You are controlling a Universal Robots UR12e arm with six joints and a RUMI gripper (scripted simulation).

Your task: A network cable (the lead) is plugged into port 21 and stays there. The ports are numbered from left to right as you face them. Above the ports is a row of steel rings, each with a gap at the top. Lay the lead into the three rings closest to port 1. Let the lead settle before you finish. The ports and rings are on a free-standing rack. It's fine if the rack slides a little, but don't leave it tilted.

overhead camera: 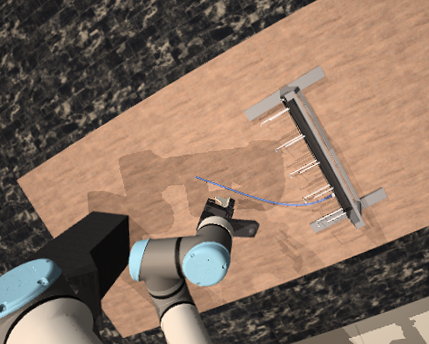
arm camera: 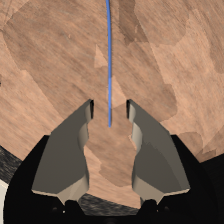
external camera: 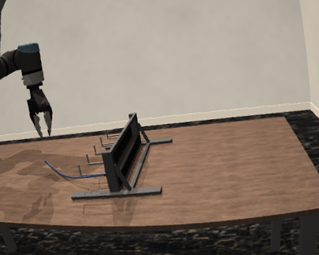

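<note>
The blue lead runs from the rack across the table to a free end at the left. In the side view the lead is plugged in near the rack's near end and its free end rises slightly off the table. Several steel rings stick out from the rack's front. My gripper hangs high above the table, well above the lead's free end. In the wrist view the fingers stand slightly apart with the lead seen far below between them. It holds nothing.
The arm's black base stands at the table's left corner. The rack's grey feet rest flat on the wooden table. A wall stands behind the table.
</note>
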